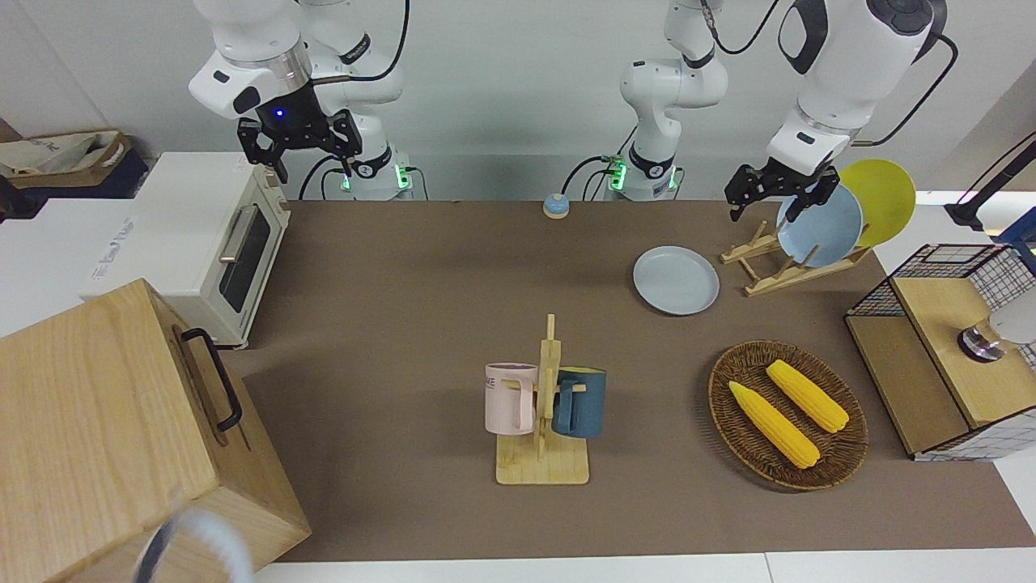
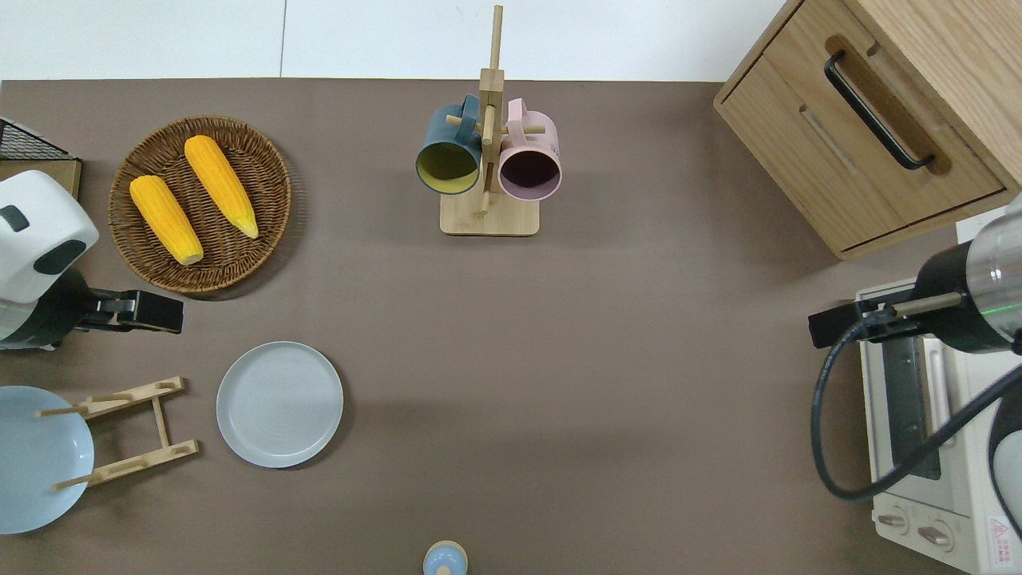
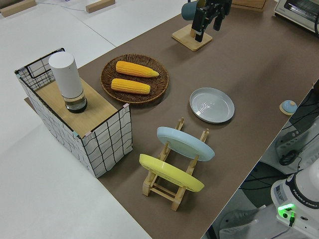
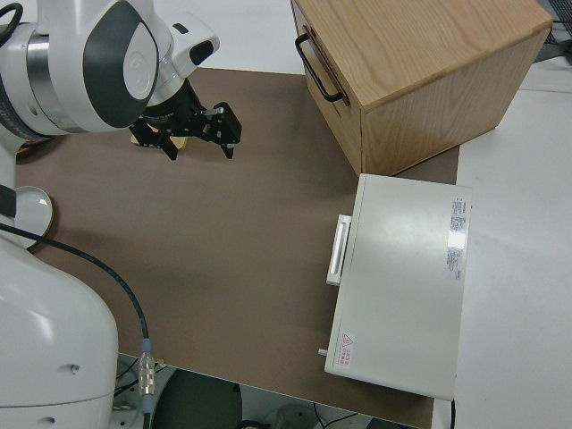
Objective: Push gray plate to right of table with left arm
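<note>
One arm matters here: the left arm's small black gripper [image 2: 140,311] hangs in the air with its fingers apart, holding nothing. It sits over bare brown table [image 2: 559,335], between the round wicker basket [image 2: 263,168] with two yellow corn cobs and the wooden plate rack [image 2: 128,431].

The round, shallow, pale gray-blue plate [image 2: 279,404] lies flat on the tabletop, untouched. From the gripper it is off toward the table's middle and nearer the robots, just beside the rack.

Step in hand looks like the approach: no contact yet, push not started.

Next move probably calls for dropping the gripper to rim height at the plate's edge on the rack side, then sweeping toward the right arm's end. The path across the middle looks open; the wooden mug stand [image 2: 489,216] sits farther from the robots than that line.

The right arm is parked, fingers spread.
</note>
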{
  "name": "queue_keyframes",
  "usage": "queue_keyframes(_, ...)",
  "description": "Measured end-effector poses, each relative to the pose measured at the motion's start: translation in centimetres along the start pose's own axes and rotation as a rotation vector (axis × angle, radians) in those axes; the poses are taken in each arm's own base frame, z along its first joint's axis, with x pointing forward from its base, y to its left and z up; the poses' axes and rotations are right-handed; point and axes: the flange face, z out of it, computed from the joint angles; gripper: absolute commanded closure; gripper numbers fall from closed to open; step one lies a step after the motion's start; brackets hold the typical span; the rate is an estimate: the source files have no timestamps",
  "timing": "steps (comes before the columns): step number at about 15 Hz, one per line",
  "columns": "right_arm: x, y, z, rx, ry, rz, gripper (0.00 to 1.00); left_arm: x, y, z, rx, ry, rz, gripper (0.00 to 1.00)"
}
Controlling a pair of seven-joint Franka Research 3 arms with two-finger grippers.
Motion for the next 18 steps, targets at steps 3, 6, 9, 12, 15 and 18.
queue_keyframes(3, 0.0, 0.0, 0.0, 0.000, 0.000, 0.000, 0.017, 0.0, -0.1, 0.0, 0.002, 0.000, -0.001, 0.00)
queue_keyframes(6, 0.0, 0.0, 0.0, 0.000, 0.000, 0.000, 0.017, 0.0, -0.3, -0.3, 0.002, 0.004, -0.005, 0.00)
queue_keyframes(9, 0.0, 0.0, 0.0, 0.000, 0.000, 0.000, 0.017, -0.1, -0.8, -0.3, 0.001, 0.002, -0.031, 0.00)
queue_keyframes(12, 0.0, 0.0, 0.0, 0.000, 0.000, 0.000, 0.017, -0.5, -0.7, 0.6, 0.001, -0.046, -0.070, 0.00)
queue_keyframes(15, 0.0, 0.0, 0.0, 0.000, 0.000, 0.000, 0.017, -0.7, -0.7, 2.6, 0.001, -0.092, -0.076, 0.00)
queue_keyframes(18, 0.0, 0.0, 0.0, 0.000, 0.000, 0.000, 0.017, -2.3, -1.2, 6.0, -0.002, -0.059, -0.089, 0.00)
